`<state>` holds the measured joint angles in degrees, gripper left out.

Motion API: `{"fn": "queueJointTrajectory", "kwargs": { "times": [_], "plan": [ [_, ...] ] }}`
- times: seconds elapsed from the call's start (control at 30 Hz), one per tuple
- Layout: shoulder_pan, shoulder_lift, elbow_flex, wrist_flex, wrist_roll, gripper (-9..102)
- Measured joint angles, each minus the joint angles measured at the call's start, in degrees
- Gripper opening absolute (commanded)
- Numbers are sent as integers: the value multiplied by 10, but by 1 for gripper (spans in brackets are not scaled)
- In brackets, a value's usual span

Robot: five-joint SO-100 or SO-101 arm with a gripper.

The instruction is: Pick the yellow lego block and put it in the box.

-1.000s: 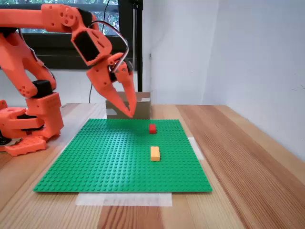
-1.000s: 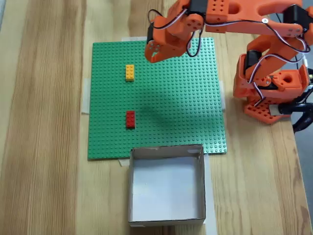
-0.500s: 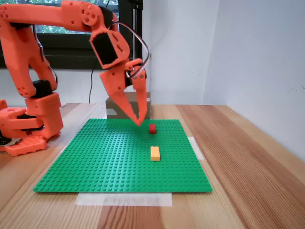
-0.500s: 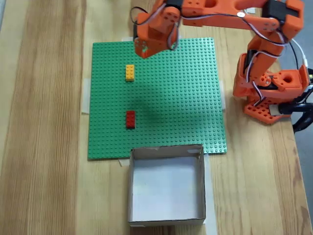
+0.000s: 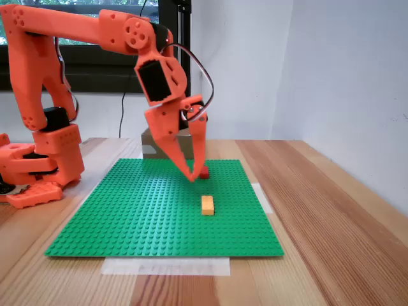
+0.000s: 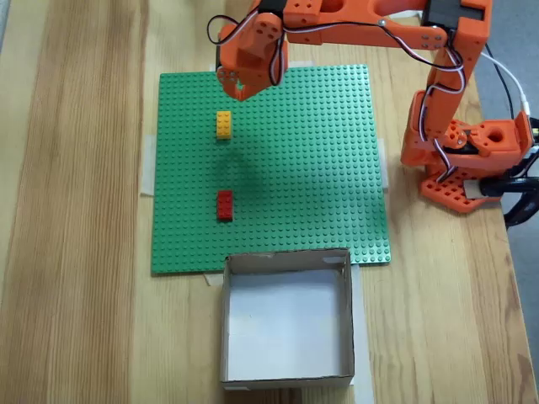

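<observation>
Yellow lego block (image 6: 223,124) lies free on green baseplate (image 6: 303,168); gripper (image 5: 194,175) poised above, fingers shut, empty. Reach step; next: descend, straddle block. Box (image 6: 286,320) waits.

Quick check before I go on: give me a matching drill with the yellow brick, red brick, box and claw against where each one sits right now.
Things:
1. yellow brick
2. red brick
3. box
4. claw

Places:
A. off the green plate, at its edge
B. on the plate, nearer the box
C. above the plate, holding nothing
D. on the plate, nearer the claw

Pairs: 1-D, 2-B, 3-A, 4-C
</observation>
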<state>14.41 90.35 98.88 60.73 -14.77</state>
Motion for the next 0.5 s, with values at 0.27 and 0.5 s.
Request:
{"fn": "queueJointTrajectory", "kwargs": {
  "times": [0.27, 0.5],
  "plan": [
    [-1, -40, -32, 5, -13, -1],
    [-1, -55, -35, 5, -19, -1]
  ]
}}
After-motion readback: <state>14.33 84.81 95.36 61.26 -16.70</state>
